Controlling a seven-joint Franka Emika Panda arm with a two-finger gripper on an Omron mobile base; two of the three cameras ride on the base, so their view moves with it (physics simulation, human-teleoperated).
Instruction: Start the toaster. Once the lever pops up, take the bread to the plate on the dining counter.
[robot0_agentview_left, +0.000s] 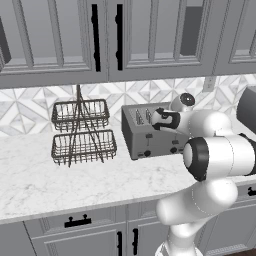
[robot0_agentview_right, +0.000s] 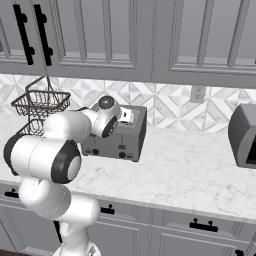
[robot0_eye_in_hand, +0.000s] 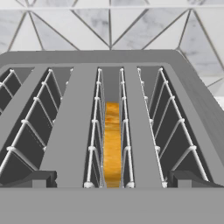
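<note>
The toaster (robot0_agentview_left: 150, 132) is sitting on the white marble wall counter (robot0_agentview_left: 45, 175), its back just in front of the tiled backsplash (robot0_agentview_right: 165, 107), with open counter stretching in front of it toward the counter's front edge. To its left, standing apart from it, a two-tier wire basket rack (robot0_agentview_left: 82, 131) is rising on thin dark rods; well off to its right a dark rounded appliance (robot0_agentview_right: 243, 135) is standing against the wall, with bare marble lying between the two. The toaster is a boxy grey metal shell with small black knobs on its front and long slots lined with pale wire guides. The bread (robot0_eye_in_hand: 112, 142), golden-yellow and standing on edge, is sitting down inside the middle slot. The white arm is bending forward over the toaster, its hand pointing down at the slots, and the gripper (robot0_eye_in_hand: 112, 178) is hovering with its fingers spread wide, one dark tip on each side of the bread's slot, holding nothing.
</note>
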